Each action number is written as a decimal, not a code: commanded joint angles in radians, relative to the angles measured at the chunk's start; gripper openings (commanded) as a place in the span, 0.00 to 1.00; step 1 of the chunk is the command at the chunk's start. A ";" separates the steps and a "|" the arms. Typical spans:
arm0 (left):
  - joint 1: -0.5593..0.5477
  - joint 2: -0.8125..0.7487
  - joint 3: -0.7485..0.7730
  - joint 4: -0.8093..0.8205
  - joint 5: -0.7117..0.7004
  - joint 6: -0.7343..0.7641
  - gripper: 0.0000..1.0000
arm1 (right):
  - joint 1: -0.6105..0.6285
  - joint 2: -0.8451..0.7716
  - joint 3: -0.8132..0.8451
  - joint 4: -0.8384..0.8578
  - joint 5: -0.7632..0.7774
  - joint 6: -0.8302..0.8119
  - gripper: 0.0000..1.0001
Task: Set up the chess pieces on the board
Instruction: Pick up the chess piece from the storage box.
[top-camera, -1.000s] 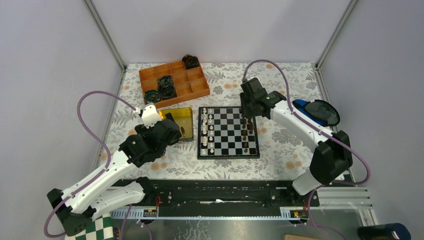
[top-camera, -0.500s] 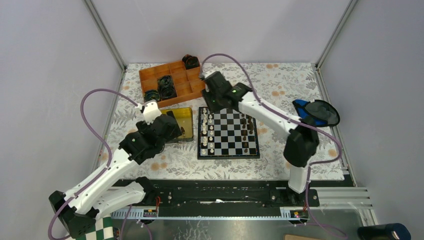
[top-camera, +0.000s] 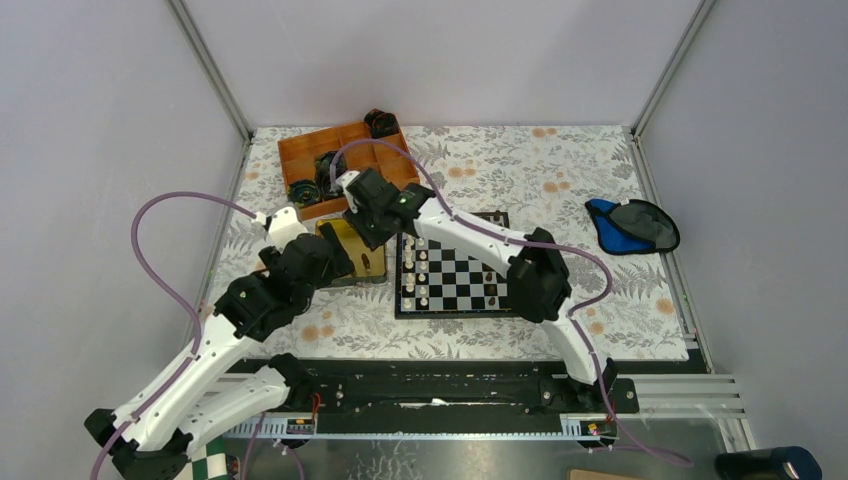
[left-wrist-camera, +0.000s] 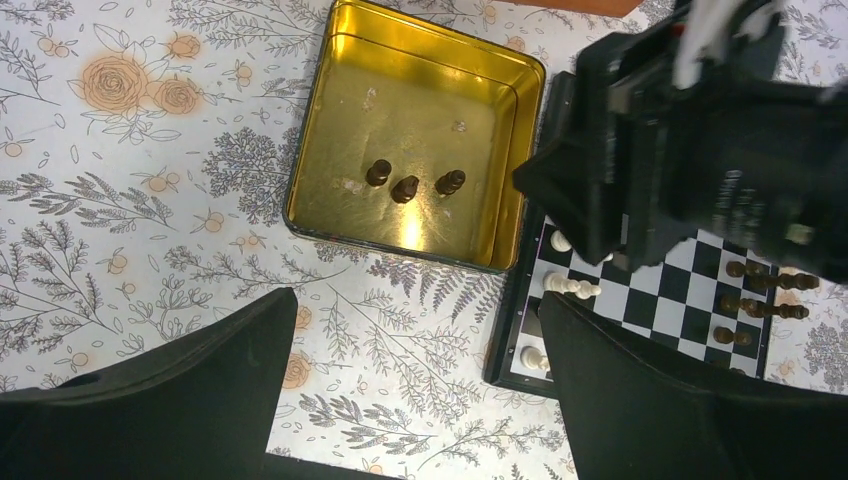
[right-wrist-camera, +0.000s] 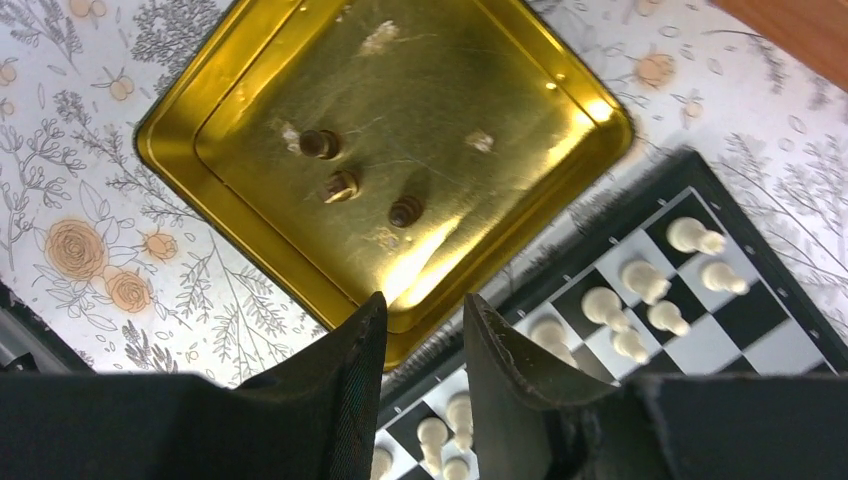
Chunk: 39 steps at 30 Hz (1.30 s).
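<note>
Your right gripper hangs over the seam where the gold tin meets the left border of the board, the arm stretched across from the right. The fingers stand narrow, with a slim gap between them and nothing in it.

Down on the tin's floor sit three dark pieces, a loose little group, each apart from the next. None touches the fingertips. They stand upright.

Your left gripper is spread wide and empty. It hovers over the floral cloth just on the near side of the tin.

The board lies right of the tin, touching it or very nearly. White pieces stand in two files along its left side. More dark pieces are on the board's right side.

At the back of the cloth sits the orange tray, apart from both grippers.
</note>
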 joint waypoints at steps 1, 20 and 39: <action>0.007 -0.021 0.029 -0.024 0.003 0.006 0.99 | 0.022 0.050 0.081 -0.006 -0.057 -0.043 0.40; 0.009 -0.059 -0.007 -0.047 0.020 -0.013 0.99 | 0.047 0.161 0.090 0.060 -0.079 -0.096 0.40; 0.008 -0.046 -0.026 -0.035 0.032 -0.017 0.99 | 0.034 0.189 0.073 0.129 -0.002 -0.114 0.38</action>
